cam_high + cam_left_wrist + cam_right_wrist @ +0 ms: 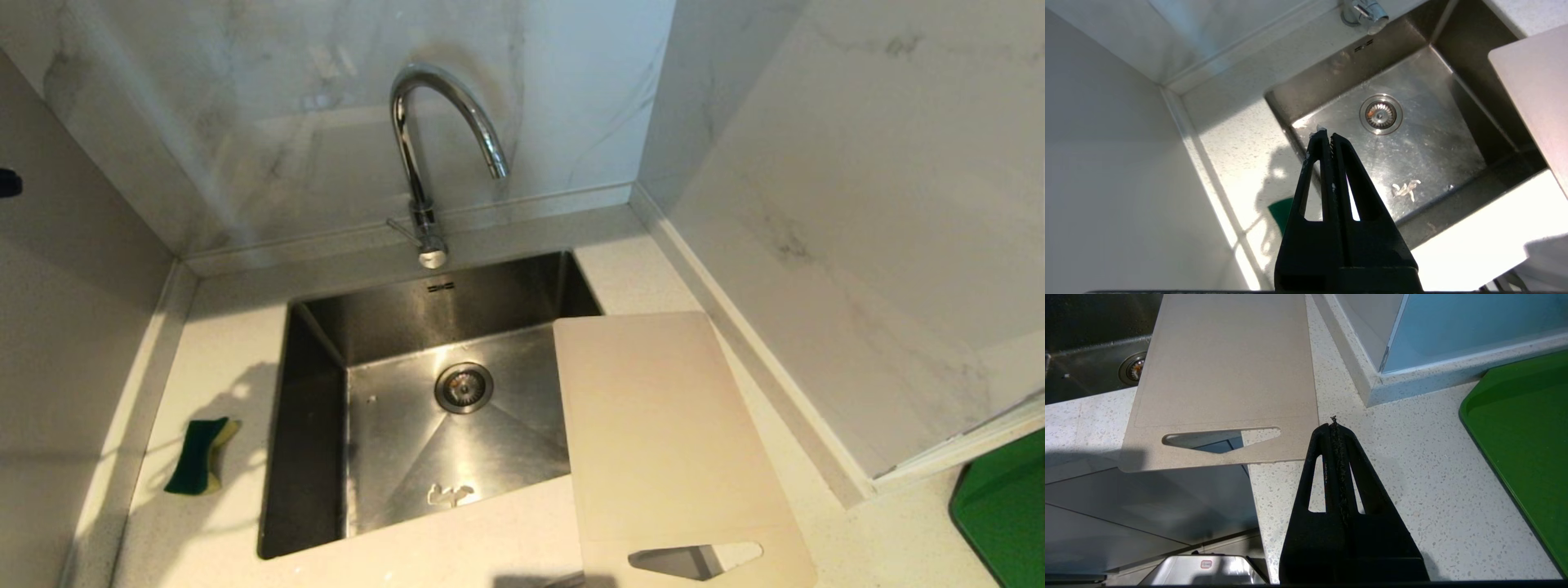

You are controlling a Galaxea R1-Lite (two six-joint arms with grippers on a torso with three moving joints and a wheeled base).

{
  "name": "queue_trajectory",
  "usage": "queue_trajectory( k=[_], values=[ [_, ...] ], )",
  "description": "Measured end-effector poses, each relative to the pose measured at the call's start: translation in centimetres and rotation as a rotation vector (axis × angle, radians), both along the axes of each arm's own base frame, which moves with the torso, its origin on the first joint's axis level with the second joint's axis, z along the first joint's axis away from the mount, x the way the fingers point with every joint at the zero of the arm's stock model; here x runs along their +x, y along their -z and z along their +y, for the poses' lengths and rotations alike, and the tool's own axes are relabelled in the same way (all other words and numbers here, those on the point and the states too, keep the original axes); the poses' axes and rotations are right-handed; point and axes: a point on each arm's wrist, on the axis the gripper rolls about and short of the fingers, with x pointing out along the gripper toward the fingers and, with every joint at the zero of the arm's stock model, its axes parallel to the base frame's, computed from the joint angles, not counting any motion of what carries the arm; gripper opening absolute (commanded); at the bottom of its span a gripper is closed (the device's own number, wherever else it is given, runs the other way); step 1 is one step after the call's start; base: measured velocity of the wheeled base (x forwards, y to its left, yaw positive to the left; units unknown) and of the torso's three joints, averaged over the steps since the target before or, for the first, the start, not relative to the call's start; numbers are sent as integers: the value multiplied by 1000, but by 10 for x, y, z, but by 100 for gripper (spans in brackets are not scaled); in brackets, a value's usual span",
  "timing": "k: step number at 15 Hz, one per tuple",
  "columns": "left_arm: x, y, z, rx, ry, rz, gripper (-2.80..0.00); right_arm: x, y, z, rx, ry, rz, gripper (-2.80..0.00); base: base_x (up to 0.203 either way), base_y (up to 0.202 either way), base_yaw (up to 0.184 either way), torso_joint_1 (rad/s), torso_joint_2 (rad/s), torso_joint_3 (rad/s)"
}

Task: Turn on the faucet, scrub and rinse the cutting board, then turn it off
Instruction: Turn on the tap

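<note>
The chrome gooseneck faucet (433, 139) stands behind the steel sink (314, 425), its thin lever (400, 225) pointing left at the base; no water runs. The cream cutting board (661, 425) lies flat on the counter at the sink's right edge, part over the basin, its handle slot (694, 559) nearest me. Only a bit of my left arm shows in the head view. My left gripper (1329, 136) is shut and empty, high over the sink's left rim. My right gripper (1334, 424) is shut and empty above the counter, just right of the cutting board (1224, 375) and its slot end.
A green and yellow sponge (200, 456) lies on the counter left of the sink. A green tray (1004, 506) sits at the far right. Marble walls close the back and the right side. A small pale scrap (449, 494) lies on the sink floor near the drain (464, 387).
</note>
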Motion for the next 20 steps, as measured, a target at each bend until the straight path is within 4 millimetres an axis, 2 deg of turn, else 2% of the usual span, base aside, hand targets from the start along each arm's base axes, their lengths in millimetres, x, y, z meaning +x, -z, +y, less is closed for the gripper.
queue_trajectory(
  k=[4,7,9,12,16,20],
  values=[
    [19,-26,-2,20,-14,64,-280,0,0,0,0,0,0,-280,0,0,0,0,0,0],
    [54,-17,-16,13,-108,212,-280,0,0,0,0,0,0,-280,0,0,0,0,0,0],
    [84,-9,-38,-56,-194,225,-280,0,0,0,0,0,0,-280,0,0,0,0,0,0],
    [119,10,-81,-138,-264,218,-280,0,0,0,0,0,0,-280,0,0,0,0,0,0],
    [162,35,-143,-361,-368,101,-280,0,0,0,0,0,0,-280,0,0,0,0,0,0],
    [204,63,-177,-510,-428,-11,-280,0,0,0,0,0,0,-280,0,0,0,0,0,0]
  ],
)
